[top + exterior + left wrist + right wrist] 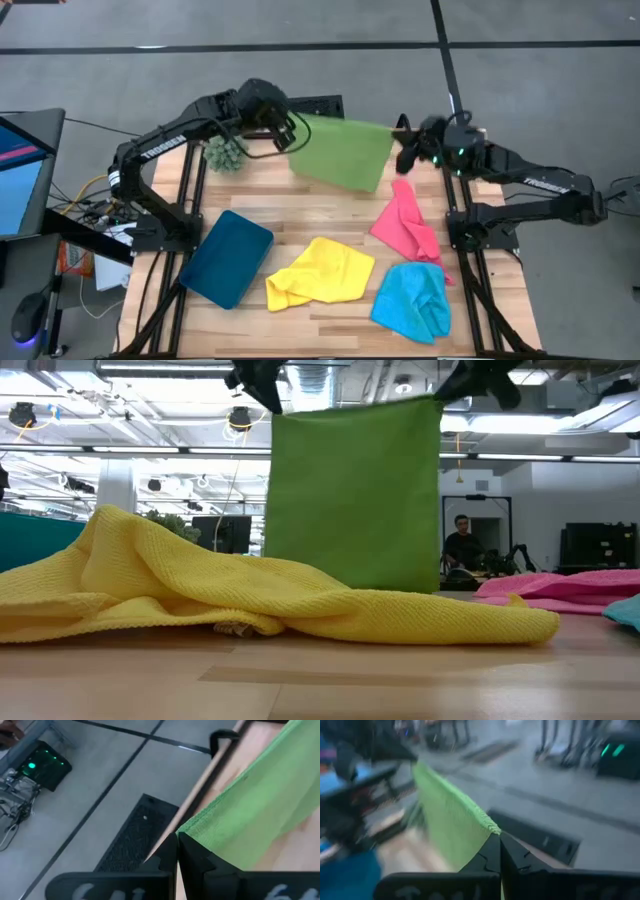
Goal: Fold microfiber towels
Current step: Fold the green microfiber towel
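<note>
Bare table [300,205] lies open mid-front; the hanging green towel [342,152] blocks the back edge.

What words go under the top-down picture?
Both grippers, left and right, hold up the green towel.

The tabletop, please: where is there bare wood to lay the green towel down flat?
The widest bare patch lies mid-table, under the hanging green towel, bordered by the teal tray, yellow towel and pink towel. The near edge is crowded: tray, yellow towel and blue towel in a row.
</note>
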`<act>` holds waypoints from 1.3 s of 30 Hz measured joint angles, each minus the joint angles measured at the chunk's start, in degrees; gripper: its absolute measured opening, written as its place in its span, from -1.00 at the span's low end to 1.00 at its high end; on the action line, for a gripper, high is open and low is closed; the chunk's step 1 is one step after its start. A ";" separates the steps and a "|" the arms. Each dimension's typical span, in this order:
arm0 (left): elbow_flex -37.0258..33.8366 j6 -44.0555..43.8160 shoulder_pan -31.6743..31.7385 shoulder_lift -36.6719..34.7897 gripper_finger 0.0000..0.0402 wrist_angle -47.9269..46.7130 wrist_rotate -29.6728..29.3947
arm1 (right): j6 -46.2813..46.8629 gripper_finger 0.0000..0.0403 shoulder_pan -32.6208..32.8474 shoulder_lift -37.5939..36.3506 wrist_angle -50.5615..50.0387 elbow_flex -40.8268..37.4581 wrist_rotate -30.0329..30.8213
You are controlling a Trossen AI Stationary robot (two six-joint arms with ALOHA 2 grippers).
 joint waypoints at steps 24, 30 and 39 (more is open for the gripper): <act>-1.51 16.49 16.79 0.28 -1.00 22.14 5.96 | -24.91 -0.94 -22.31 19.65 5.74 21.47 -7.43; -8.02 12.52 14.51 0.22 -1.00 17.56 8.02 | -21.68 -0.92 -20.86 21.07 -9.79 20.45 -9.36; -22.94 3.72 6.84 -2.30 -1.00 14.12 7.78 | -12.30 -0.94 -12.17 15.55 -14.34 6.36 -11.44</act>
